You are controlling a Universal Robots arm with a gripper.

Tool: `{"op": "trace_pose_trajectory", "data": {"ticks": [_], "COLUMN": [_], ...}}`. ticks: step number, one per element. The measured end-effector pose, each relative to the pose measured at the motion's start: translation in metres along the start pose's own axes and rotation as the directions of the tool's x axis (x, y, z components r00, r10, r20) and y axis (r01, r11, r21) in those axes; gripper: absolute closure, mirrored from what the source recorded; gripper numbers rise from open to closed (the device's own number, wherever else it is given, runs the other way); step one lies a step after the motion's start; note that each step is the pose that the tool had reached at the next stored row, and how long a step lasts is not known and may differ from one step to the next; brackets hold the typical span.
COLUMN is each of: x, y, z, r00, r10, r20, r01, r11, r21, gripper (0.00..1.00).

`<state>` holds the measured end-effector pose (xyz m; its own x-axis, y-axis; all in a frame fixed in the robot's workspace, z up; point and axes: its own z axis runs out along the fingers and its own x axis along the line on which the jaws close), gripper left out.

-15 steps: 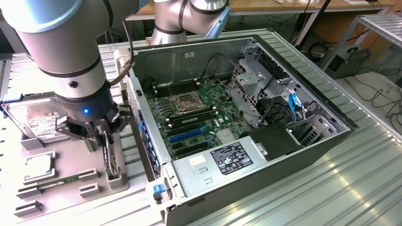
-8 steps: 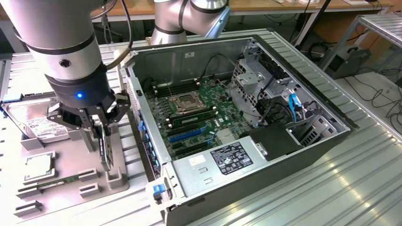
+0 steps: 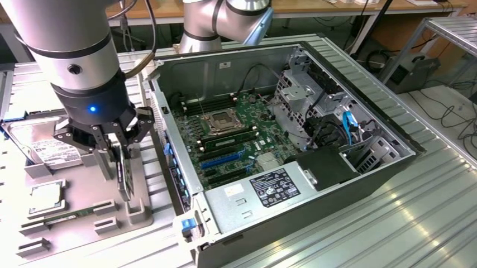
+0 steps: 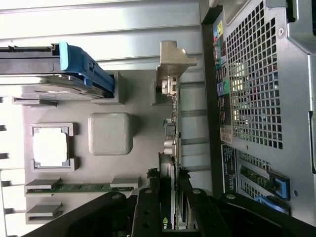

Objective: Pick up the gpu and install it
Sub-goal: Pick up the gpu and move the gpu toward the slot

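gpu (image 3: 125, 177) black-faced, bracket (image 4: 174, 59) silvery; gripper (image 3: 119, 162) black, blue light (image 3: 92, 108) on the dark collar above it; arm (image 3: 71, 39) silver-grey; tray (image 3: 78, 187) plain matte grey; hard drive (image 3: 41, 148) silver with white label, blue clip (image 4: 81, 66) on its carrier; processor (image 3: 46, 196) silvery; memory stick (image 3: 71, 215) green; motherboard (image 3: 238, 131) green, blue slot (image 3: 220, 161); blue cable (image 3: 347, 124); power supply label (image 3: 276, 187) black with white print; case (image 3: 298, 234) dark outside, grey inside, rear grille (image 4: 252, 74) a perforated grid; table (image 3: 372, 223) ribbed bare metal
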<state>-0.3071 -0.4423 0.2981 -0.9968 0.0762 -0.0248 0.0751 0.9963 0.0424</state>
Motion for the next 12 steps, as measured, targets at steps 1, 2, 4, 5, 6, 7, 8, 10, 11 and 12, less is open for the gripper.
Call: {"op": "trace_pose_trajectory", "data": {"ticks": [1, 2, 4, 5, 6, 7, 8, 10, 11, 12], "x": [0.0, 0.0, -0.0001, -0.0001, -0.0001, -0.0001, -0.0001, -0.0001, -0.0002, -0.0002], "y": [0.0, 0.0001, 0.0001, 0.0002, 0.0002, 0.0002, 0.0002, 0.0002, 0.0003, 0.0003], "z": [-0.0003, -0.0012, -0.0027, -0.0033, -0.0035, -0.0041, -0.0049, -0.0061, -0.0066, -0.0071], "r00": [1.0, 1.0, 1.0, 1.0, 1.0, 1.0, 1.0, 1.0, 1.0, 1.0], "r10": [0.0, 0.0, 0.0, 0.0, 0.0, 0.0, 0.0, 0.0, 0.0, 0.0], "r20": [0.0, -0.0002, -0.0002, -0.0001, 0.0, -0.0002, -0.0003, -0.0002, -0.0001, -0.0001], "r01": [0.0, 0.0, 0.0, 0.0, 0.0, 0.0, 0.0, 0.0, 0.0, 0.0], "r11": [1.0, 1.0, 1.0, 1.0, 1.0, 1.0, 1.0, 1.0, 1.0, 1.0], "r21": [0.0, 0.0002, 0.0002, 0.0001, 0.0001, 0.0002, 0.0003, 0.0002, 0.0001, 0.0002], "gripper": [0.74, 0.74, 0.74, 0.74, 0.74, 0.74, 0.74, 0.74, 0.74, 0.74]}}
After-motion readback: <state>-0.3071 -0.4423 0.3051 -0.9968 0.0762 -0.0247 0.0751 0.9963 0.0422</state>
